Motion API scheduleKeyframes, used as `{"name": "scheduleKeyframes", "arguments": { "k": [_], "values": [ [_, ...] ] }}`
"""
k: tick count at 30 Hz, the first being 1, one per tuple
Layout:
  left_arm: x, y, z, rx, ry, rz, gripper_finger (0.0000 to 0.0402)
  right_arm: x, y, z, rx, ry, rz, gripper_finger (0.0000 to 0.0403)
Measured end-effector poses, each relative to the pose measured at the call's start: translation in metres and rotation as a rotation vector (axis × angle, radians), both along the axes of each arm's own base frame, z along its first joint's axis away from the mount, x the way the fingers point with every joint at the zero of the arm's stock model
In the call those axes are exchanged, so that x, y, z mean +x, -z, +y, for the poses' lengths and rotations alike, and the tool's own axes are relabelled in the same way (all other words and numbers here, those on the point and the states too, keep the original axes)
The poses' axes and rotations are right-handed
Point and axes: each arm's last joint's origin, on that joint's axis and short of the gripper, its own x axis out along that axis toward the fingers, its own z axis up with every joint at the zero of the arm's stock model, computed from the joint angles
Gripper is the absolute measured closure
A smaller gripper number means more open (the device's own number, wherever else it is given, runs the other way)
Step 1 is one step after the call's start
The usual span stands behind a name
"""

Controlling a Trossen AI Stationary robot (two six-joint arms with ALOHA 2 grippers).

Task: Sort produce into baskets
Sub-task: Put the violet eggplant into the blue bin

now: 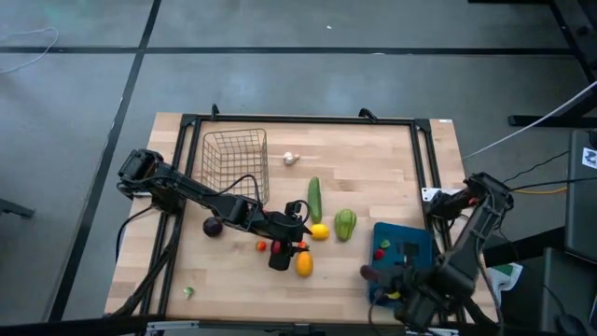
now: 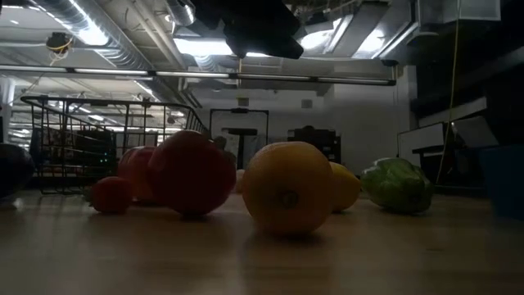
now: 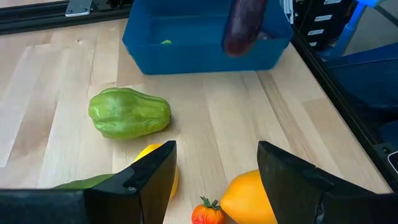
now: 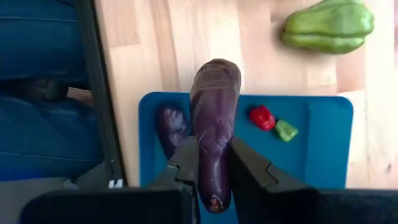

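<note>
My left gripper (image 3: 214, 168) is open and empty. It hovers over the middle of the table (image 1: 280, 254), above an orange (image 3: 249, 199), a lemon (image 3: 158, 165) and a small red tomato (image 3: 207, 213). My right gripper (image 4: 214, 163) is shut on a dark purple eggplant (image 4: 214, 106) over the teal-blue tray (image 1: 415, 245). In the tray lie a second eggplant (image 4: 171, 127), a small red piece (image 4: 262, 116) and a small green piece (image 4: 285, 130). The silver wire basket (image 1: 235, 154) stands at the far left. My right gripper pinches the eggplant between its two fingers (image 4: 186, 158) by its two sides near one end (image 4: 214, 186). Most of the eggplant sticks out past the fingertips. The fingers come from above. The eggplant is lifted clear above the tray's left part.
On the table lie a green pepper (image 1: 345, 224), a cucumber (image 1: 314, 198), white garlic (image 1: 291, 159), a dark eggplant (image 1: 214, 226), a small tomato (image 1: 261, 245) and a small green piece (image 1: 187, 292). A black frame (image 1: 424, 159) runs around the table top.
</note>
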Motion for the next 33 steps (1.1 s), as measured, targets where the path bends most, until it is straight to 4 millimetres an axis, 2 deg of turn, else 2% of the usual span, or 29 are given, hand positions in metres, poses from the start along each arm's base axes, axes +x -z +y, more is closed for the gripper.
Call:
{"name": "scheduleKeyframes", "arguments": {
  "k": [9,29,33],
  "values": [
    [0.0,0.0,0.0,0.0,0.0,0.0,0.018,-0.012,-0.001,0.009,-0.016,0.032,-0.063,0.0349],
    [0.0,0.0,0.0,-0.003,-0.002,0.001,0.018,-0.024,0.0,0.015,0.045,0.085,0.029,0.0349],
    [0.0,0.0,0.0,-0.003,-0.002,0.001,0.018,-0.025,-0.005,0.014,0.047,0.084,0.051,0.0349]
  ]
}}
